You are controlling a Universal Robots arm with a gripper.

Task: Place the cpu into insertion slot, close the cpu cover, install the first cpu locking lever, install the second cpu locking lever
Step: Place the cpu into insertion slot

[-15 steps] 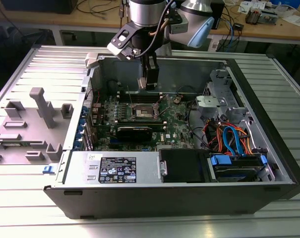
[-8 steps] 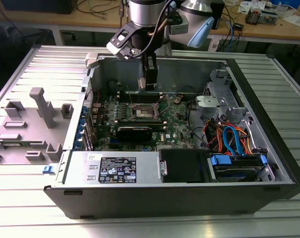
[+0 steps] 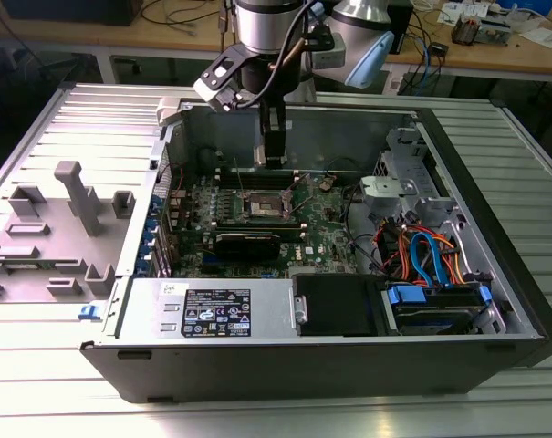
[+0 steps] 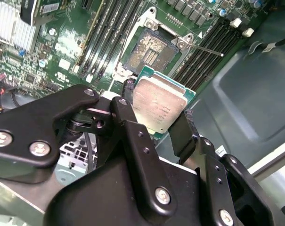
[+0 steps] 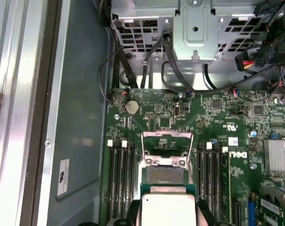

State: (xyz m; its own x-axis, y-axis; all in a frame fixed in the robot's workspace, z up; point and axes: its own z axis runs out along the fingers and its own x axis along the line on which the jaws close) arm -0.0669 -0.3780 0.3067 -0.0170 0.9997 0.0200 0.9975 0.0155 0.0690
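We see a ribbed aluminium table spanning the exterior view, with light glinting off its near edge. Behind it stands a wooden workbench strewn with cables.

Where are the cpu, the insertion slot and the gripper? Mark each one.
cpu (image 4: 160, 106), second wrist view, middle of its silver metal top.
insertion slot (image 4: 149, 51), second wrist view, its dark centre.
gripper (image 4: 157, 100), second wrist view, midway between the fingertips clamping the cpu.
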